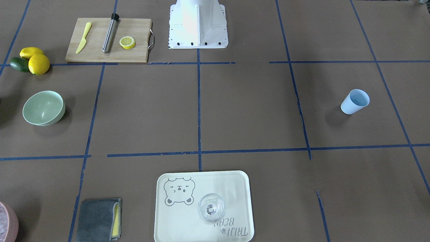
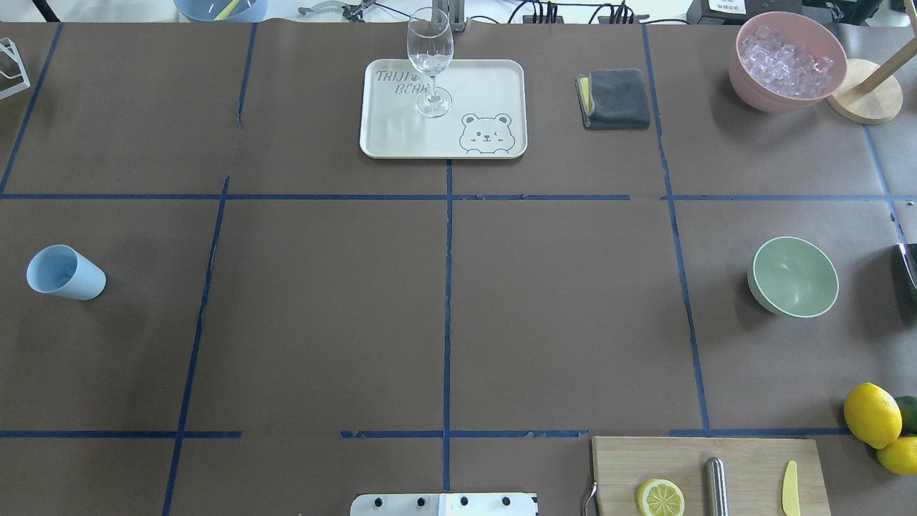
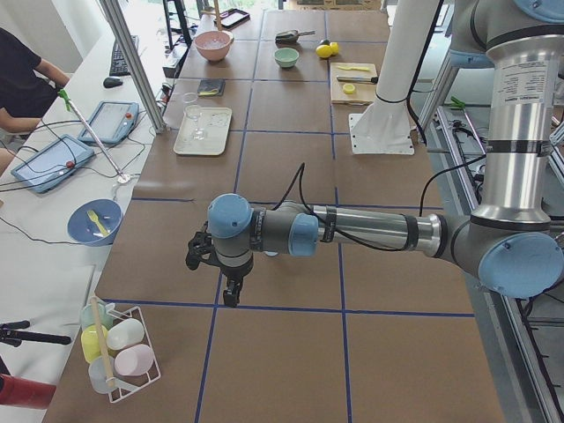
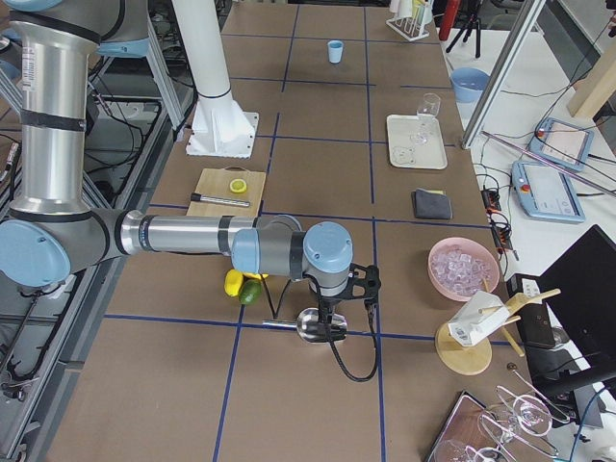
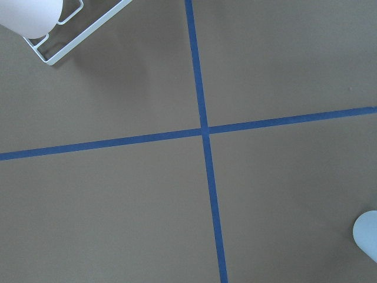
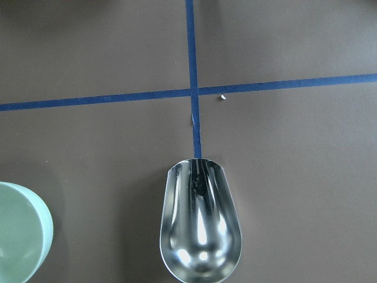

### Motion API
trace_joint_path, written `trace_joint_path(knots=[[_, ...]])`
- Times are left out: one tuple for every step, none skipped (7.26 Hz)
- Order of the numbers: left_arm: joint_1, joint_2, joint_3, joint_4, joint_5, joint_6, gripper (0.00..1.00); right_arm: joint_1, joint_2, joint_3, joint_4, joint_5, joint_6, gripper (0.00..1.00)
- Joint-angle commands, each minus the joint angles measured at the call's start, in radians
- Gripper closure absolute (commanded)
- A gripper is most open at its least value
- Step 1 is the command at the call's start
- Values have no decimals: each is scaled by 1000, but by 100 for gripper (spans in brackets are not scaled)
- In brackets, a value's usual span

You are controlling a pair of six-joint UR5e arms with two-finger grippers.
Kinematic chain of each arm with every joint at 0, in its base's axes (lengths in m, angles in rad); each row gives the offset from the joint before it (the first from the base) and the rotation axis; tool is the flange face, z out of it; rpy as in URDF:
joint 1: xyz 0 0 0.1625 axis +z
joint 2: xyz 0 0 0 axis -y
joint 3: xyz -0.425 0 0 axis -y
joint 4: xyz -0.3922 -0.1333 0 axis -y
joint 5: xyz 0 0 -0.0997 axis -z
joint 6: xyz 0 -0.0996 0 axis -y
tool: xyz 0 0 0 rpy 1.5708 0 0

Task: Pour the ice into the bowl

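Zero cubes in the bowl (image 2: 793, 276) as yet: bare mint-green inside, plain in both the overhead and the front-facing view. All of the ice (image 2: 786, 59) heaped in the pink container (image 2: 752, 89) at the far right corner of the table, well apart from the bowl. Judging from that, barely begun, with scooping, carrying and tipping all left to do. Metal scoop (image 6: 200, 230) empty too, shiny and bare in the right wrist view, near the bowl's rim at the lower left of that view. Right gripper (image 4: 330, 308) high above the scoop. Shown only from the side, but plainly open, not clamped on the handle. Left gripper (image 3: 231, 295) high over the brown table paper on the opposite side, near the light blue cup (image 2: 64, 272). Nothing visibly in it, and spread wide open there too.
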Motion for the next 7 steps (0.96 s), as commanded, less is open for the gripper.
trace_joint_path(knots=[[0, -2, -10, -3, 3, 0, 0, 0, 0, 3, 0, -5, -1, 0], [2, -6, -27, -5, 3, 0, 0, 0, 2, 9, 2, -1, 5, 0], [2, -11, -77, -15, 5, 2, 0, -1, 20, 8, 2, -1, 10, 0], [3, -12, -132, -40, 5, 2, 0, -3, 88, 4, -9, 1, 25, 0], [5, -12, -183, -67, -8, -9, 0, -6, 90, -15, -2, 27, 121, 0], [14, -15, -220, -119, -5, -102, 0, -26, 100, -37, 2, 68, 127, 0], [58, 0, -233, -255, 3, -201, 0, -67, 101, -40, 47, 79, 142, 0]])
